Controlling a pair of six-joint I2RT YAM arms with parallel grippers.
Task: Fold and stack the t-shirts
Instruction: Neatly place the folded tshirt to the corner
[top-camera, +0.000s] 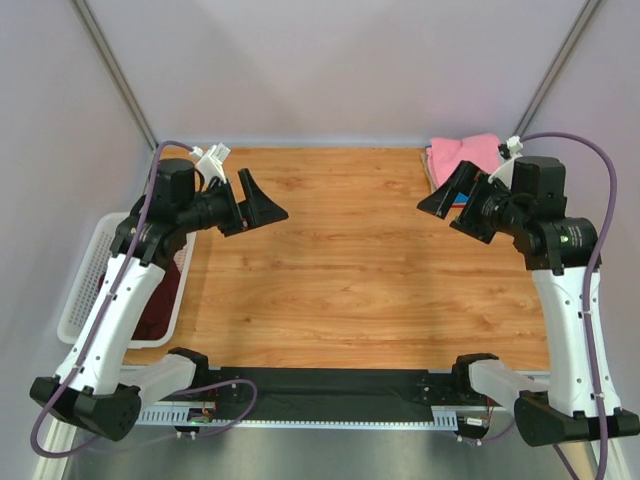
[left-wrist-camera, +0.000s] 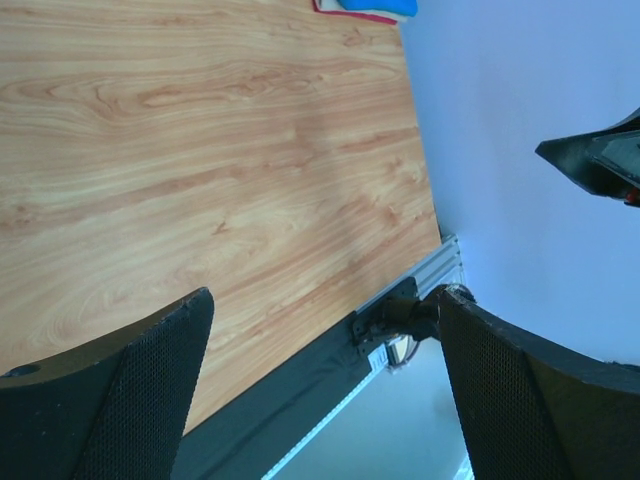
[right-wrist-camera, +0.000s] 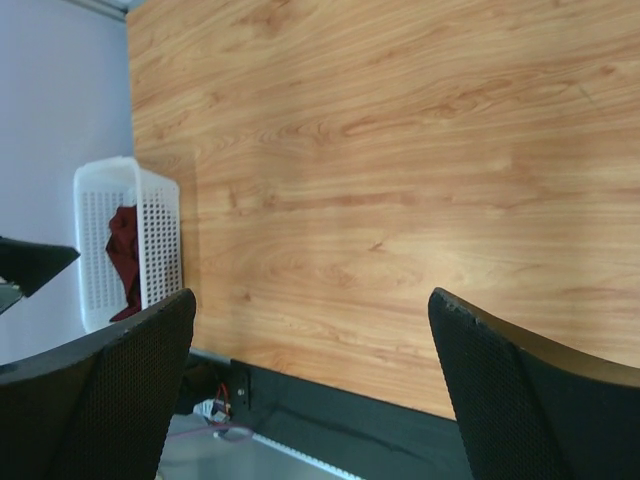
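Nearest you, a black strip (top-camera: 330, 385) runs along the near edge of the surface (top-camera: 350, 270), a smooth board with warm wood grain. Both white-shelled arms rise from that edge and bend inward.

Your left end effector (top-camera: 250, 208) hangs above the surface at about 10 o'clock. Its black, wedge-shaped, mesh-textured fingers (left-wrist-camera: 130, 400) are spread wide with nothing between them. Your right end effector (top-camera: 460, 205) mirrors it at about 2 o'clock, equally spread and empty.

At 9 o'clock, just off the surface's left edge, the white plastic lattice basket (top-camera: 85, 290) holds the dark maroon t-shirt (top-camera: 160, 310), crumpled in a soft heap.

Farthest off, at 1 o'clock in the far right corner, the bright pink t-shirt (top-camera: 465, 152) lies flat. The blue t-shirt (left-wrist-camera: 385, 6) touches it and seems to lie underneath, largely hidden behind the right end effector in the top view.
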